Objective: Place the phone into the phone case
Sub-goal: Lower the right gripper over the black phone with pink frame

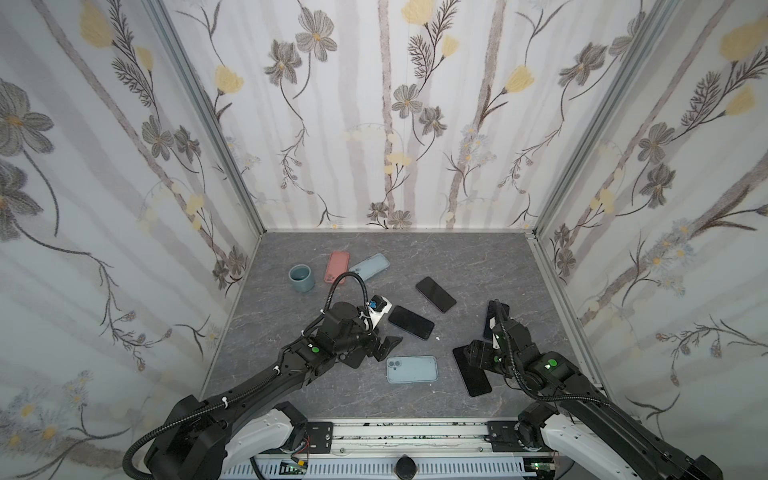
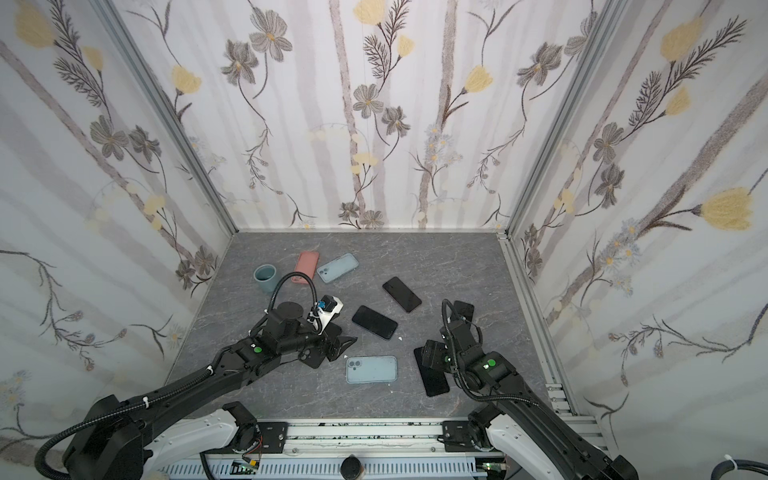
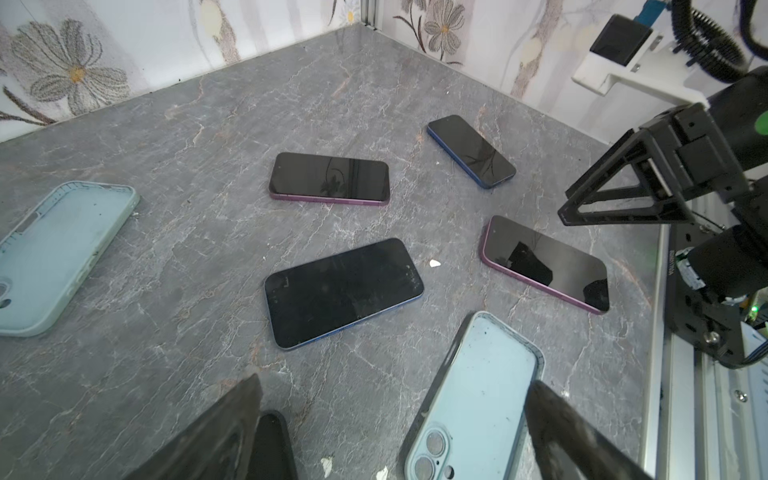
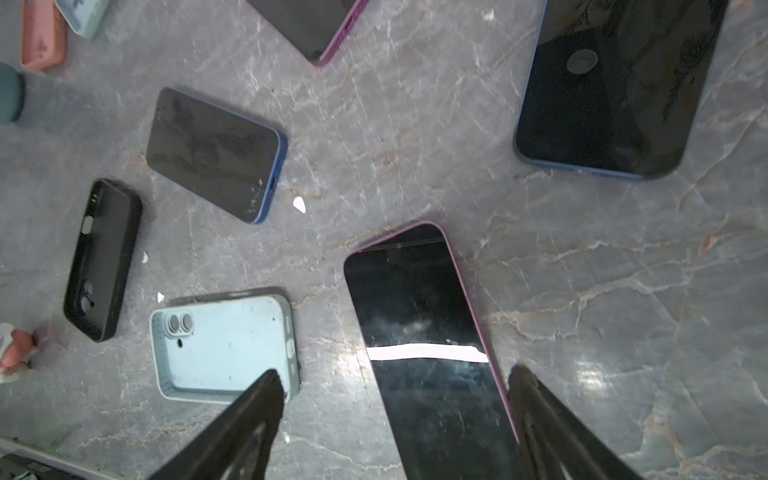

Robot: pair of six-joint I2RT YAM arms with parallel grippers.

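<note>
A light blue phone case (image 1: 412, 369) lies hollow side up at the front middle of the table. My left gripper (image 1: 384, 349) hovers open just left of it; in the left wrist view the case (image 3: 478, 386) lies beside one fingertip (image 3: 557, 424), untouched. A purple-edged phone (image 1: 471, 374) lies screen up to the case's right. My right gripper (image 4: 395, 399) stands open over the phone (image 4: 428, 332), one finger (image 4: 536, 407) close by its edge and the other (image 4: 253, 411) well clear of it.
A black case (image 2: 309, 357) lies under the left gripper. Other dark phones (image 1: 410, 322) (image 1: 435, 294) lie mid-table, and one (image 1: 494, 311) sits half hidden behind the right arm. A pink case (image 1: 337, 267), a second blue case (image 1: 370, 266) and a teal cup (image 1: 301, 278) stand at the back left.
</note>
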